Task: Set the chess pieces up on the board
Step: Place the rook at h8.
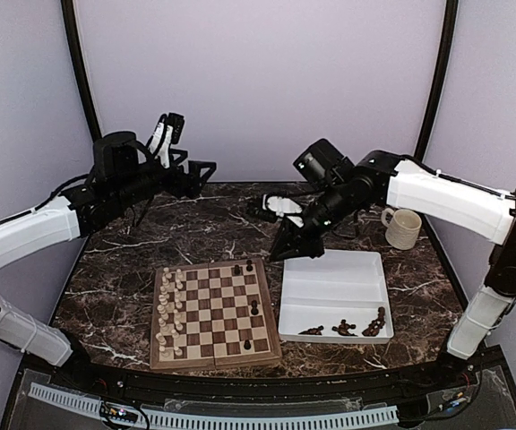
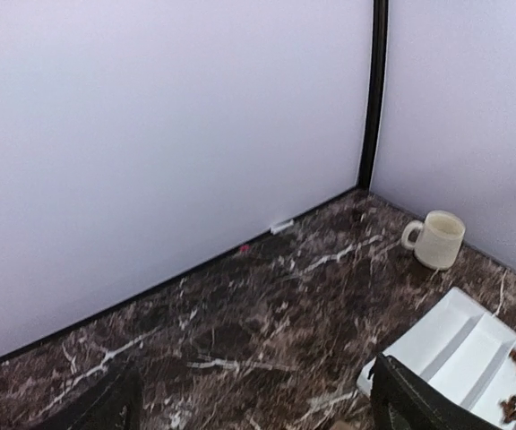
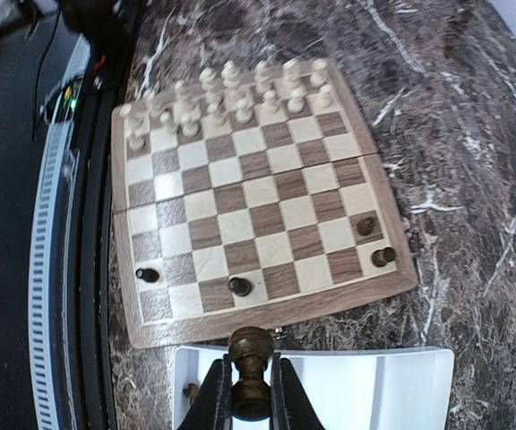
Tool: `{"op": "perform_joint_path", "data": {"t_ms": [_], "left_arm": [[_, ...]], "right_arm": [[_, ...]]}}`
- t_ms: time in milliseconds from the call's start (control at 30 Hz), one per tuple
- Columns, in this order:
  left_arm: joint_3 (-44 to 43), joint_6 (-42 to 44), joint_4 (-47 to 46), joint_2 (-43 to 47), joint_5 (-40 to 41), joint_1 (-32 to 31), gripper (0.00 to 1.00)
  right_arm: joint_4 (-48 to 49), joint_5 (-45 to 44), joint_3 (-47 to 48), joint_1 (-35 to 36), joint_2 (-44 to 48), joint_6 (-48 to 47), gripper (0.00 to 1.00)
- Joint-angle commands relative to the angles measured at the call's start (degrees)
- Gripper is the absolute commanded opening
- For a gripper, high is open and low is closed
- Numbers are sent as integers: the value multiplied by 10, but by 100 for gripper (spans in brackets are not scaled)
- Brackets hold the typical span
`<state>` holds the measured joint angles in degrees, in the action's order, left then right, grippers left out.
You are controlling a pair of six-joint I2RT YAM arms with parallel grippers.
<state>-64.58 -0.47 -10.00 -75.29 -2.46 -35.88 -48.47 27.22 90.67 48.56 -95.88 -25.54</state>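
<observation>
Tabletop's a dark brown marble-look slab point(image 1: 195, 215) with white veins, pretty glossy. The square checkered wooden chessboard point(image 3: 267, 219) has a smooth satin finish, with grain showing on the frame. The cream turned wooden chessmen point(image 3: 243, 109) look matt. The dark brown turned wooden chess piece point(image 3: 251, 345) at bottom centre is shinier, almost polished. White rectangular plastic tray point(image 1: 330, 287): smooth, dull. Cream ceramic-looking mug point(image 2: 439, 240), right of frame, has a slight gloss.

1. The board point(image 1: 215, 313) is lying flat, near-left.
2. Cream pieces point(image 1: 170, 309) are standing along its left side, and four dark pieces point(image 1: 254, 307) are standing rightward.
3. Spare dark pieces point(image 1: 348, 328) are lying in the tray point(image 1: 330, 278). A single dark piece point(image 3: 251, 345) is sitting upright between the jaws of the right gripper point(image 3: 251, 367).
</observation>
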Motion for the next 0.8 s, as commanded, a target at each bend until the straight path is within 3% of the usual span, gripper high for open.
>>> {"op": "perform_joint_path", "data": {"t_ms": [0,333,567,767], "left_arm": [[89,82,7,30,63,5,91],[142,89,-10,90,127,21,91],[158,105,-29,128,170,21,93],[157,98,-28,133,161,21,93]], "right_arm": [[-70,-110,-8,70,-14,-87,0],[-92,-181,-33,207,-74,-117,0],[-63,-193,-31,236,-118,-105,0],[-55,-198,-21,242,-148,-100,0]]}}
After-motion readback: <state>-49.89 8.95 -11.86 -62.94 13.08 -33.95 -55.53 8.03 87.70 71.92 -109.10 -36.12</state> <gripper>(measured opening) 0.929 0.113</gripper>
